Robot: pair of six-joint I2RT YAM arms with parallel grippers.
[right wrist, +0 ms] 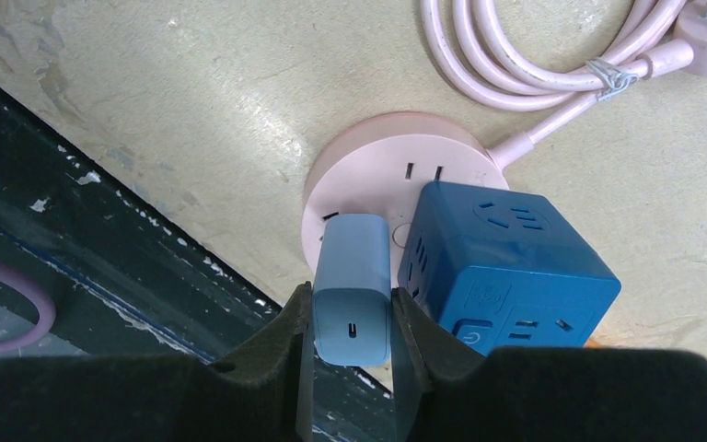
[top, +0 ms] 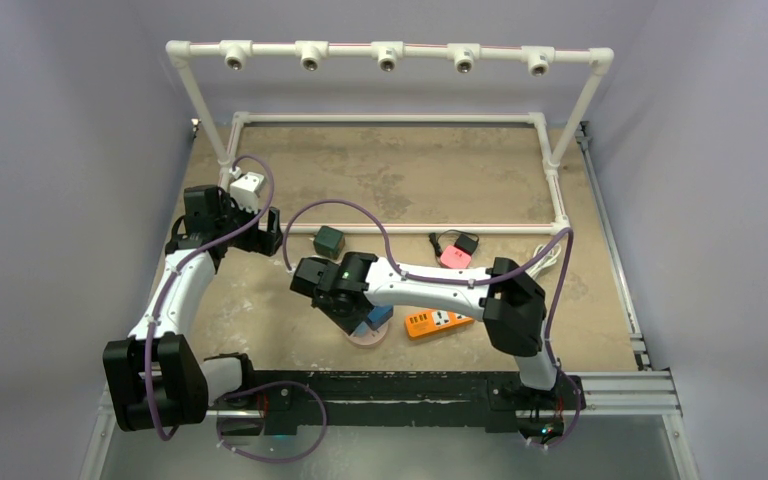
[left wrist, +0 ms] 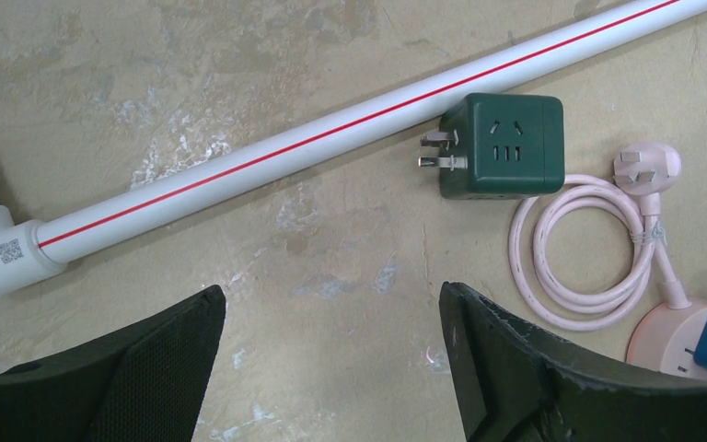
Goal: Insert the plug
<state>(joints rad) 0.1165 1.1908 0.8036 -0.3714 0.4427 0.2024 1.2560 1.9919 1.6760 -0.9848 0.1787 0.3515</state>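
The right wrist view alone shows the grip. The right gripper [right wrist: 353, 343] pinches a pale blue charger [right wrist: 353, 276] by its sides, one pad on each, with the port end facing the camera. The charger's far end meets the round pink socket [right wrist: 368, 161] at about 7 o'clock on its face. Whether its prongs are in cannot be told. A blue cube [right wrist: 515, 267] stands on the socket at 4 o'clock, just beside the charger. The pink cord [right wrist: 506, 69] leaves the socket toward 1 o'clock.

From the top camera the charger is mostly hidden under the wrist. That view gives the right arm instead: it rises from its base at 5 o'clock, the elbow is bent, the forearm runs toward 9 o'clock, and the wrist tips down over the socket. An orange strip [top: 438, 322] lies at 3 o'clock of the socket.

The left wrist view shows the left gripper [left wrist: 330, 308] spread wide, holding nothing, over the table [left wrist: 331, 239]. A green cube [left wrist: 506, 147] sits at 1 o'clock, just beside a white pipe [left wrist: 285, 147]. In the top view the left arm reaches toward 12 o'clock along the table's left side.
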